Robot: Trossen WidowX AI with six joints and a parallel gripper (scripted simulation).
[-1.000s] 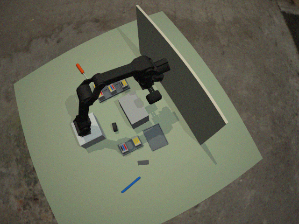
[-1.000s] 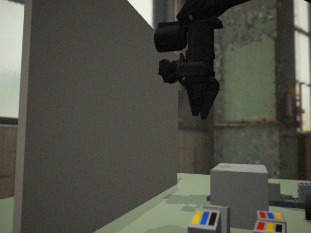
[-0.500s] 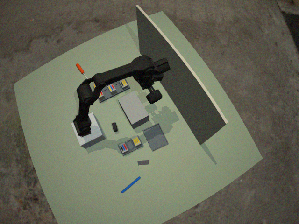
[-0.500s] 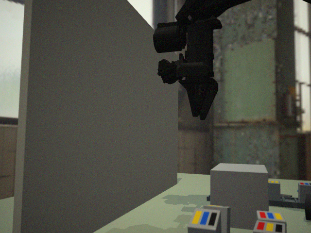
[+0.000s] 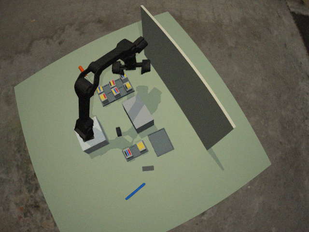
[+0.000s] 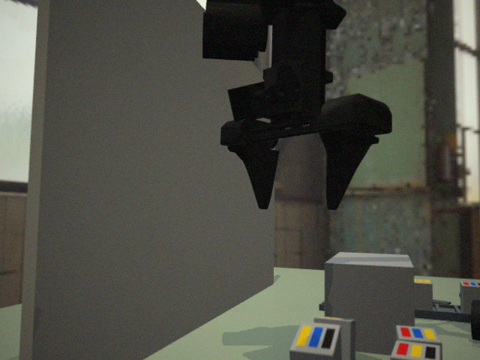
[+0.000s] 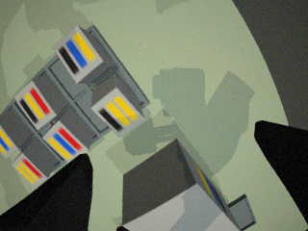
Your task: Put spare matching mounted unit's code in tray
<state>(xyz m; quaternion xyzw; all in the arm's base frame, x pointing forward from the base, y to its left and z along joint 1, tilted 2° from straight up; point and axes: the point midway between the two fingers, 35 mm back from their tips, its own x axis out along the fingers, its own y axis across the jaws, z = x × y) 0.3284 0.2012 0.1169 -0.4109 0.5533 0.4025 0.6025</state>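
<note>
Six spares point(image 5: 115, 90) sit in a rack between ten and eleven o'clock of the mounted unit point(image 5: 137, 113). The gripper point(image 5: 131, 66), jaws spread and empty, hangs above them. The tray point(image 5: 160, 141) lies at five o'clock of the unit. Risk: several stripe codes look alike, so a misread would seize the wrong spare.

I read this as an old industrial hall or workshop. In my exterior view, past the grey partition board point(image 6: 147, 163), I see tall windows point(image 6: 465, 97), a stained, flaking green-grey wall point(image 6: 391, 163) and a heavy upright column point(image 6: 439, 135). From the top view, my green work mat point(image 5: 75, 154) lies on rough, mottled concrete flooring point(image 5: 274, 62).
</note>
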